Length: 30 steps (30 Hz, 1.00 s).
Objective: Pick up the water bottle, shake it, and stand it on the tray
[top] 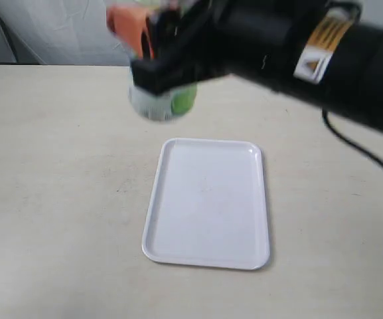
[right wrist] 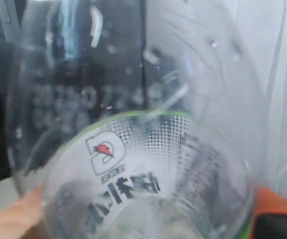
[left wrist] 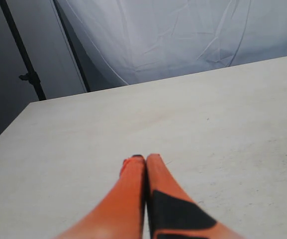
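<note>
Tray point(top: 208, 212): white, low-rimmed, bare, flat on the table point(top: 58, 173), nearest item in the exterior view. Bottle point(top: 164, 103): beyond the tray at about 11 o'clock from it, lifted clear of the table, blurred; its clear wall and label fill the right wrist view; cap not seen. Right gripper point(top: 158, 56): pinching the bottle, orange fingers point(right wrist: 19, 214) on either side. Left gripper point(left wrist: 145, 162): tips pressed together, nothing between them, over bare table. Step, as judged: shaking, with the placing not yet done. Hazards: the smooth wall may slip in the pinch under hard shaking; sloshing water may tilt the bottle; a base landing on the rim may topple it.
</note>
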Available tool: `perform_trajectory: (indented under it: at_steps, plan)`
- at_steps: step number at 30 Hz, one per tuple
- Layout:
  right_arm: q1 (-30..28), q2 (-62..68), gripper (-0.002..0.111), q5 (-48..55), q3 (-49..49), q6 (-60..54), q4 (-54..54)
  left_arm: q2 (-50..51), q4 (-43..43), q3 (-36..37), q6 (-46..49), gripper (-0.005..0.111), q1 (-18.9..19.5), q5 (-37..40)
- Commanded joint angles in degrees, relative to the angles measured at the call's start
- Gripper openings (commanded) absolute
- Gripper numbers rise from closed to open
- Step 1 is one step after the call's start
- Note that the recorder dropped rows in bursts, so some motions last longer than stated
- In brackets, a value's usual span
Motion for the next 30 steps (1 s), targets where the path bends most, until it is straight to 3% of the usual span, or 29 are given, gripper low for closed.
perform_trajectory:
  at_steps: [1, 8, 15, 20, 23, 30]
  plan:
    - [-0.08, 0.51, -0.001, 11.39, -0.76, -9.22, 4.25, -0.26, -0.22, 0.21, -0.15, 0.000, -0.03, -0.25]
    - [-0.08, 12.41, -0.001, 5.46, 7.60, -9.22, 6.69, -0.26, -0.22, 0.21, -0.15, 0.000, -0.03, -0.25]
    - [-0.08, 5.68, -0.001, -3.72, 2.79, -10.49, 6.48, -0.26, -0.22, 0.21, -0.15, 0.000, -0.03, -0.25]
    - [-0.08, 7.63, -0.001, 5.31, 4.85, -18.72, 16.45, -0.26, -0.22, 0.21, -0.15, 0.000, -0.03, -0.25]
    - [-0.08, 13.35, -0.001, 5.34, 9.06, -19.36, 20.35, -0.26, -0.22, 0.21, -0.15, 0.000, -0.03, -0.25]
    - [5.57, 13.14, -0.001, 0.52, 10.25, -16.77, 15.87, -0.26, -0.22, 0.21, -0.15, 0.000, -0.03, -0.25]
